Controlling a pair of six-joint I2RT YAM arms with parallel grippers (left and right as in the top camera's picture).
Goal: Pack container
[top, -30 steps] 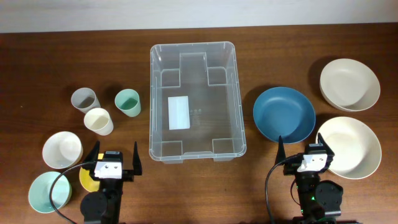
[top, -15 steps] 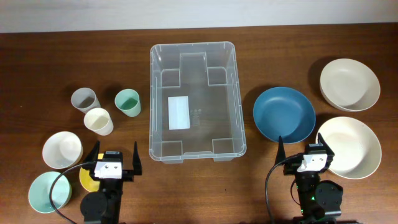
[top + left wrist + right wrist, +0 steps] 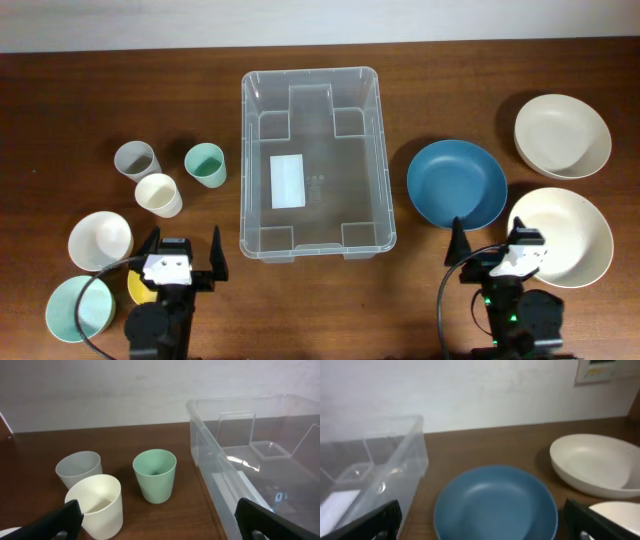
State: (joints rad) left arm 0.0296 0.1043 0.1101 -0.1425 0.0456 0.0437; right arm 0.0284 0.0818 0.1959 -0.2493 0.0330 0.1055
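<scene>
Pack-up scene: a clear plastic container (image 3: 340, 195) sits at the middle of a dark wooden surface (image 3: 60, 100), its short front wall facing two robot arms. A white label (image 3: 289, 181) lies on its base; the label and the fine moulded print beside it are too small to read. A notice (image 3: 600, 370) on the wall, caught by the right wrist camera, is too blurred to read.

The left end effector (image 3: 186, 240) and the right end effector (image 3: 488, 235) hang near the front edge, each with its fingers spread wide apart.

Left of the container stand a grey cup (image 3: 136, 160), a green cup (image 3: 205, 164) and a cream cup (image 3: 159, 195), with a white bowl (image 3: 100, 241) and a pale teal bowl (image 3: 75, 308) nearer the left arm. To the right lie a blue plate (image 3: 457, 184) and, beyond it, two cream bowls (image 3: 562, 136).

Since half a second earlier, the right arm has swung slightly rightward and the left arm slightly upward; the container and dishes have not moved.
</scene>
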